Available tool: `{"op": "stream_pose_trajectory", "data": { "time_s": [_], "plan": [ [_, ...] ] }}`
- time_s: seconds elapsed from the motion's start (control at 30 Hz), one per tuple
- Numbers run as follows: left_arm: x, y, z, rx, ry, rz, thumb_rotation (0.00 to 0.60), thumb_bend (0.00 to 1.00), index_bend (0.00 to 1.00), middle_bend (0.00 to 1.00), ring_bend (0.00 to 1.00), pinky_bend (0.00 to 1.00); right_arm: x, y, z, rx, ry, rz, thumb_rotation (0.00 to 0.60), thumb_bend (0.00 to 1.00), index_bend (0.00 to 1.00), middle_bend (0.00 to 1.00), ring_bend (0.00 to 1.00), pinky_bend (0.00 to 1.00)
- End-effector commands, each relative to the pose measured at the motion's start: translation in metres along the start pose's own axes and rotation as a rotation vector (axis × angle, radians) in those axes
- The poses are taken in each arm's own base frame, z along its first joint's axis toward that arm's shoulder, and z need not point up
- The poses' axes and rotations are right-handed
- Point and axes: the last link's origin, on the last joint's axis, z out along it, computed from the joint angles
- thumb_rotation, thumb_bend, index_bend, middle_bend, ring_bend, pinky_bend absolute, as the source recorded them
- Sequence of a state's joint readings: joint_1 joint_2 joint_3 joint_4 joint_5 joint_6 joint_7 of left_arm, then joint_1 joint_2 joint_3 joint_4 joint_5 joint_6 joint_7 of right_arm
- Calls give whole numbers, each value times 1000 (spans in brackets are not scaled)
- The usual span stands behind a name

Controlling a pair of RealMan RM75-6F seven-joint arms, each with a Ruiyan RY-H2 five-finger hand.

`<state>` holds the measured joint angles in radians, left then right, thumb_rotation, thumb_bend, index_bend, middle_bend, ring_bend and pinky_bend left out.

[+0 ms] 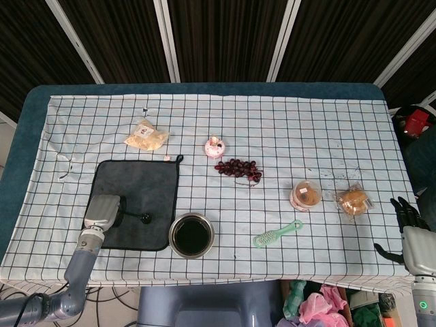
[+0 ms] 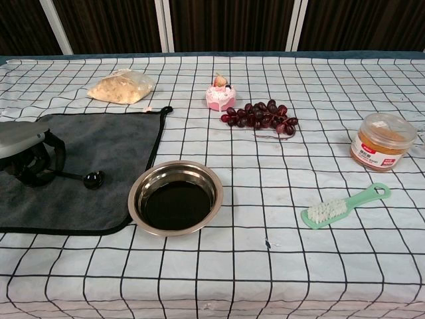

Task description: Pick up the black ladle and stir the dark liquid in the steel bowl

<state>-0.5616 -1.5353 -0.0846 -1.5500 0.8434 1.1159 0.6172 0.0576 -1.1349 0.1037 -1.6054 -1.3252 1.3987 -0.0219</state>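
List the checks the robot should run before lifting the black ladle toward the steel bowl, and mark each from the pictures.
1. Left hand over the black ladle's handle: ok.
2. Firm grip on the handle: cannot tell, fingers hide it.
3. Ladle's round scoop lying flat on the grey cloth mat: ok.
4. Round steel bowl upright, holding dark liquid: ok.
5. Path from scoop to bowl free of objects: ok.
6. Right hand away at the table edge: ok.

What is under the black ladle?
The black ladle lies on a dark grey cloth spread over the checked tablecloth. The left hand covers the ladle's handle end, so what is beneath that part cannot be seen.
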Motion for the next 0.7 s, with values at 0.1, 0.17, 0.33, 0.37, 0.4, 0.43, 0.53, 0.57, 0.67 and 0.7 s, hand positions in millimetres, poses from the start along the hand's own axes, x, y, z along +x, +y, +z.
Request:
{"op": "stream_pose_trajectory", "data": {
  "time_s": [0.1,0.17,0.33,0.37,0.4,0.43,0.53,0.57,0.67,0.7],
  "plan": [
    [-1,0,0,1,-4,-1,600,433,549,825,803,800,0,0,0,1,0,-1,600,114,29,8,61,217],
    [-2,-1,0,1,-7,-4,600,433,550,825,803,800,0,0,0,2,2,-1,600,114,29,8,61,217],
    [-1,-2,0,4,-1,-12,600,433,551,826,804,800,1,0,-1,1,5,3,600,114,29,8,61,217],
    [-1,-1,0,4,0,-14,600,434,553,826,804,800,1,0,-1,1,5,3,600,114,29,8,61,217],
    [0,-1,0,3,0,-15,600,436,555,827,804,800,2,0,-1,1,6,3,600,114,29,8,61,217],
    [0,-1,0,2,-2,-16,600,440,559,829,805,800,2,0,-1,1,6,4,600,114,29,8,61,217],
    [-1,-1,0,1,-8,-17,600,448,565,832,806,800,2,0,-1,1,7,5,600,114,29,8,61,217],
    [-1,-1,0,0,-9,-16,600,448,565,833,806,800,2,0,-1,1,8,5,600,114,29,8,61,217],
    [-1,-1,1,-1,-6,-19,600,454,567,834,806,800,2,0,-1,0,8,6,600,113,29,8,61,217],
    [0,0,0,-1,-5,-20,600,457,567,835,807,800,3,0,-1,-1,8,6,600,114,29,8,61,217]
  ]
}}
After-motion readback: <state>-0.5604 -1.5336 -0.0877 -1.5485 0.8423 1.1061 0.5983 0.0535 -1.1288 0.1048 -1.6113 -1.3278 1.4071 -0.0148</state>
